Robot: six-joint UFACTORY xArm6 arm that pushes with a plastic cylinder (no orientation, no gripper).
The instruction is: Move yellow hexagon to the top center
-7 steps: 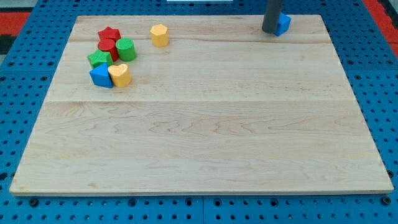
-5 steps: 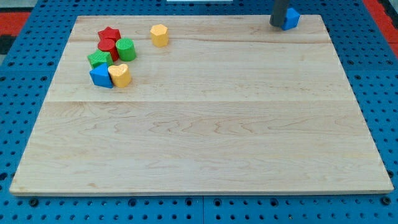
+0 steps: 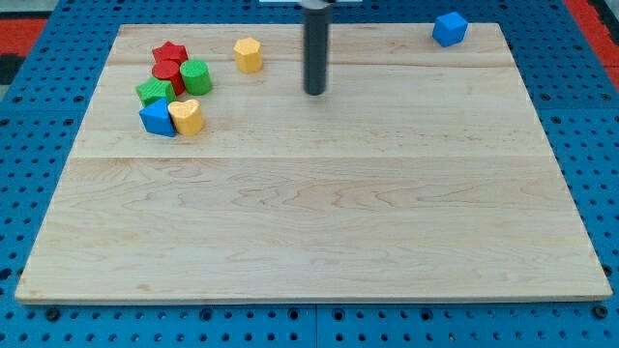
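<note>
The yellow hexagon (image 3: 248, 54) stands near the board's top edge, left of centre. My tip (image 3: 315, 92) rests on the board to the right of it and a little lower, clearly apart from it. The dark rod rises straight up out of the view's top.
A cluster at the upper left holds a red star (image 3: 171, 52), a red cylinder (image 3: 168, 72), a green cylinder (image 3: 196, 75), a green block (image 3: 153, 92), a blue block (image 3: 155, 118) and a yellow heart (image 3: 187, 116). A blue cube (image 3: 449, 28) sits at the top right corner of the wooden board (image 3: 319, 222).
My tip has left the blue cube at the top right and moved left and down to the board's upper middle. The cube ended slightly further right and up. The other blocks have not moved.
</note>
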